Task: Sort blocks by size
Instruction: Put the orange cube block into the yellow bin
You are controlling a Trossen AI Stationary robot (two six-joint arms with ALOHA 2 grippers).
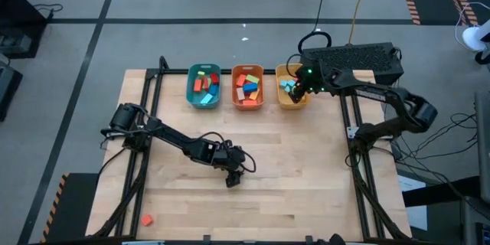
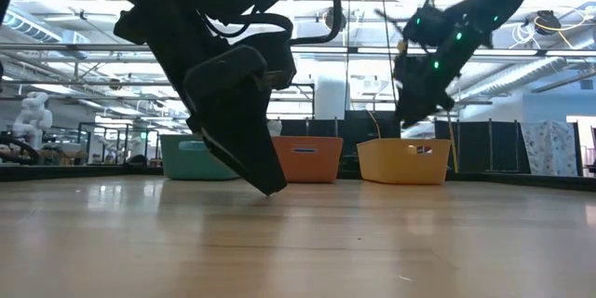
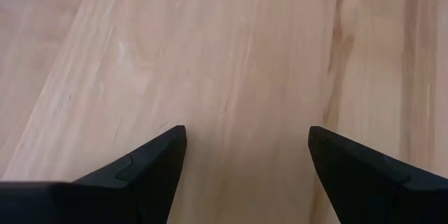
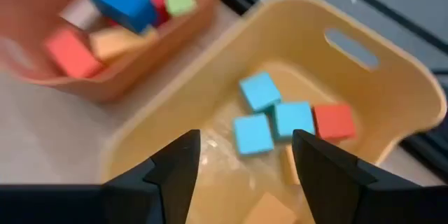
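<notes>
Three bins stand in a row at the table's far edge: teal (image 1: pixel 204 86), orange (image 1: pixel 247 86) and yellow (image 1: pixel 291 93), each with blocks inside. My right gripper (image 4: pixel 245 159) hangs open over the yellow bin (image 4: pixel 392 77), where three blue cubes (image 4: pixel 269 115), a red cube (image 4: pixel 333 121) and tan blocks (image 4: pixel 266 208) lie on the bin's floor. Nothing is between its fingers. My left gripper (image 3: pixel 246 136) stands open, pointing down at bare wood near the table's middle (image 1: pixel 233 178). One red block (image 1: pixel 146 220) lies alone near the front left corner.
The orange bin (image 4: pixel 105 35) beside the yellow one holds red, blue, green and tan blocks. Black frame rails (image 1: pixel 149 92) run along the table's left and right sides. Bare wood (image 1: pixel 306 168) spreads between the two arms.
</notes>
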